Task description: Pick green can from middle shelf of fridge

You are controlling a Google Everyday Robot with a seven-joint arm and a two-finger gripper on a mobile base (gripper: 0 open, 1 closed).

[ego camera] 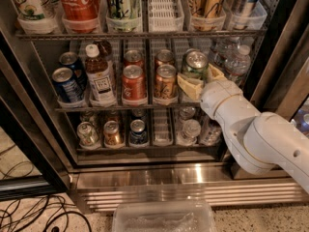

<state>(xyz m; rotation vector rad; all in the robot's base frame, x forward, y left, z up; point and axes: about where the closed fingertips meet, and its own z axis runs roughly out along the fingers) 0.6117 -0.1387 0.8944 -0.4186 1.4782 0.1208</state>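
The green can [195, 64], pale green with a silver top, is held just above the front of a right-hand lane on the middle shelf [120, 106] of the fridge [145, 175]. My gripper [198, 76] reaches in from the right on a white arm. Its yellowish fingers [189, 87] sit on either side of the can and are closed on it. The can is a little above the shelf. An orange can [165, 81] and a red can [133, 82] stand just to its left.
Blue cans [65, 83] and a tea bottle [99, 79] fill the shelf's left lanes. Water bottles [236, 62] stand right of the can. The upper shelf [145, 34] is close above. Small cans are on the bottom shelf. A clear plastic bin [164, 216] and cables [34, 211] lie on the floor.
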